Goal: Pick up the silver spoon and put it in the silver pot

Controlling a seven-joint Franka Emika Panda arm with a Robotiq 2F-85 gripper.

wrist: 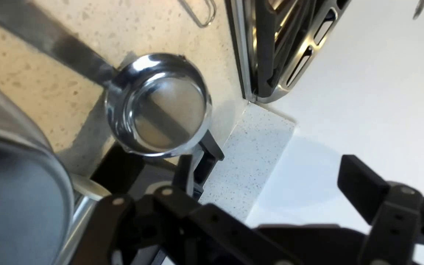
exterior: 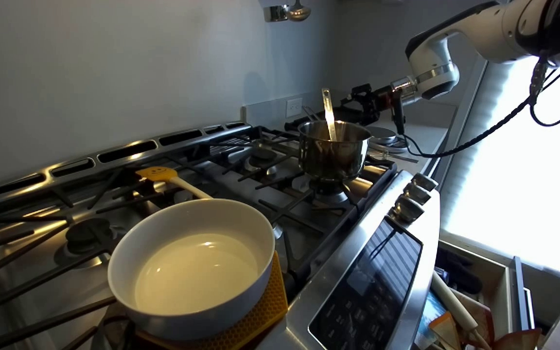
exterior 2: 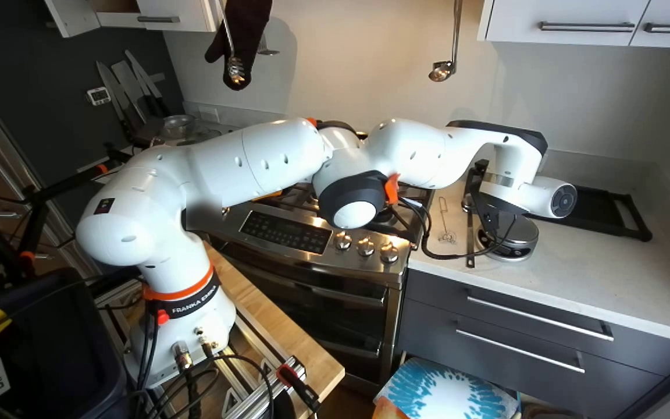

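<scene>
The silver spoon lies on the tabletop just beside the stove, its round bowl near the stove's back corner and its long flat handle running toward the stove's front. The tool is above the tabletop on that same side of the stove, its 2 fingers spread wide, gripping nothing. A wire whisk lies between the stove and the spoon; farther from the stove sit a squat round metal object and then a black tray. In an exterior view, the silver pot stands on the stove, at the end nearest the tabletop, with 1 pale utensil leaning nearly upright in it. At the stove's opposite end, a large cream pan rests on an orange mat, and a yellow-headed spatula lies nearer the stove's back. The white arm stretches across the stove toward the tabletop.
</scene>
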